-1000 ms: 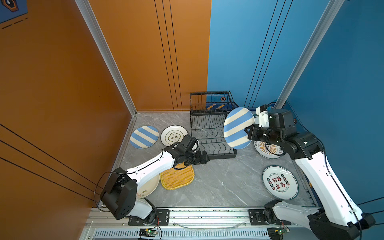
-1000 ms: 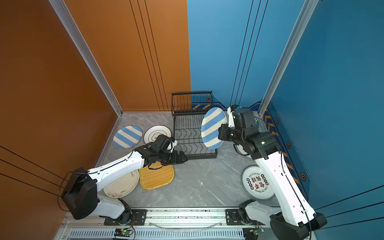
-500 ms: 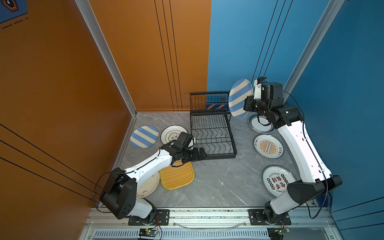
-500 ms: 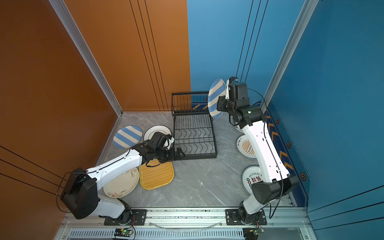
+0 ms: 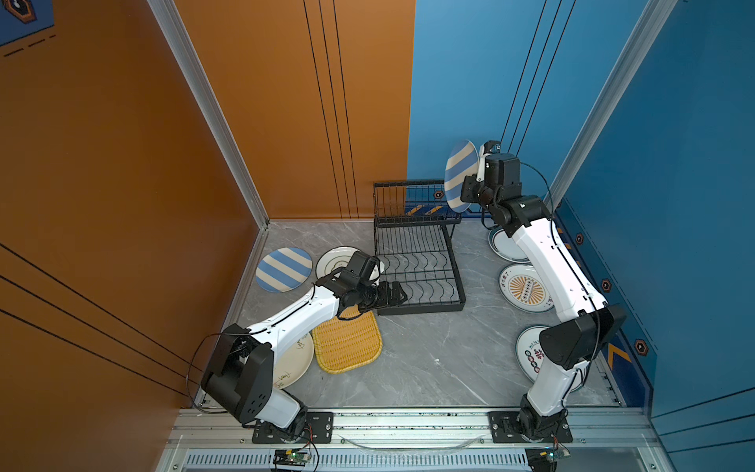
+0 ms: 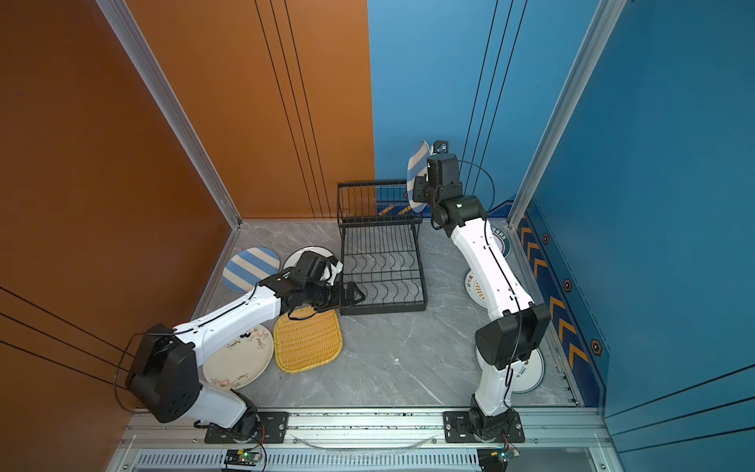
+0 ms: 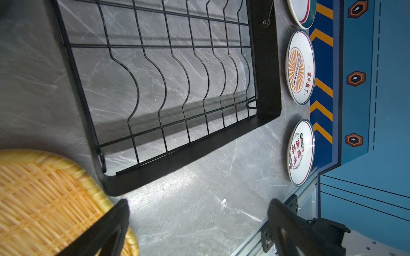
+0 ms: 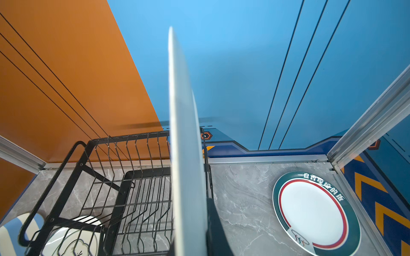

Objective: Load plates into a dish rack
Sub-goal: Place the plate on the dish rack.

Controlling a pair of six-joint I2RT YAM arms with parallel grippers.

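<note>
cream plate [image 6: 241, 359]: nearest, flat on the table [image 5: 429, 359], partly under the left arm.
yellow woven plate [image 5: 347, 341]: flat, just beside it; judged light and rough, easy to pinch at its raised rim.
red-lettered plate [image 7: 300, 153]: flat, near right side, half hidden by the right arm in both top views.
left gripper [image 5: 398, 294]: jaws wide apart, nothing between them, at the rack's near left corner.
dish rack [image 5: 421, 308]: mid table, no plate in it yet.
sunburst plate [image 5: 525, 288]: flat, right of the rack, apart from it.
flat striped plate [image 5: 284, 269], white plate [image 5: 333, 261]: flat, side by side left of the rack.
teal-rimmed plate [image 8: 310, 210]: flat by the far right wall.
held striped plate [image 5: 461, 175]: upright in the air at the far right end of the raised tier [image 5: 408, 200].
right gripper [image 5: 470, 195]: clamped on that plate's near rim.
handling: judged stiff, glazed, slippery, brittle, with some weight; a rim pinch may let it swing; flat ones need a finger under the rim.
view notes: the right wrist view shows the held plate edge-on, crossing the tier's end wires, contact unclear; its stripes show only in the top views. only the left wrist view shows the empty gap between the left jaws.
</note>
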